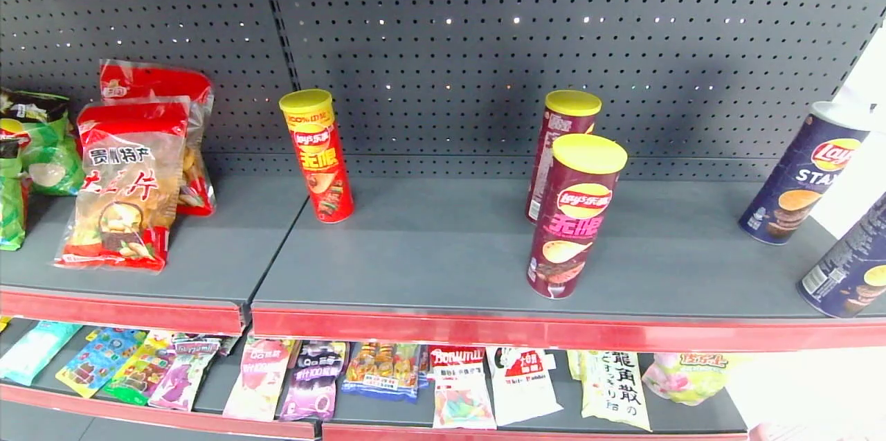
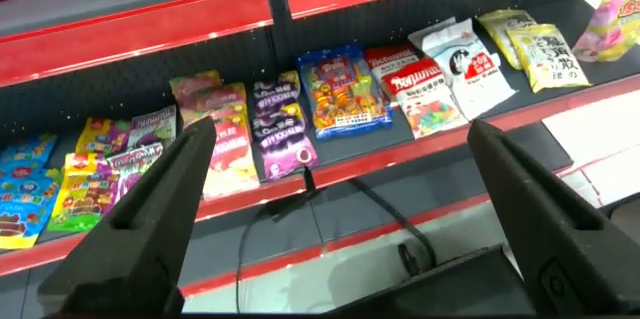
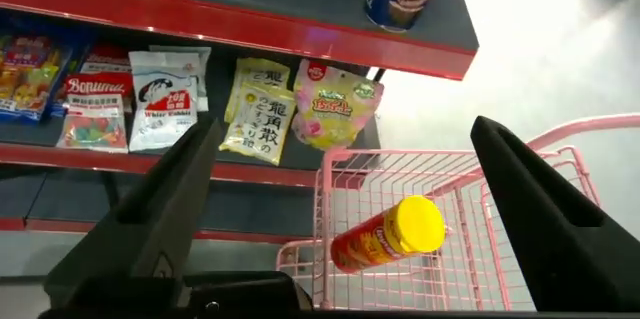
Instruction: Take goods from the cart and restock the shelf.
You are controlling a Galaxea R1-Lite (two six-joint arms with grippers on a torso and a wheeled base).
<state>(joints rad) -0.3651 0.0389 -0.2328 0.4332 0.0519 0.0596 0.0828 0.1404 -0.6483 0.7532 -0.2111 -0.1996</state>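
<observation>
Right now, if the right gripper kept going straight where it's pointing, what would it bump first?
Probably the red chip can with a yellow lid, lying in the pink cart. The open right gripper points down toward it, though depth is hard to judge.

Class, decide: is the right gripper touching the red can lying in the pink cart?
Apart. The right wrist view shows the right gripper open, with clear space between each finger and the red can lying in the pink cart.

Two red cans (image 1: 317,157), two maroon cans (image 1: 572,216), two blue cans (image 1: 803,174) — one cart (image 3: 322,199).
</observation>
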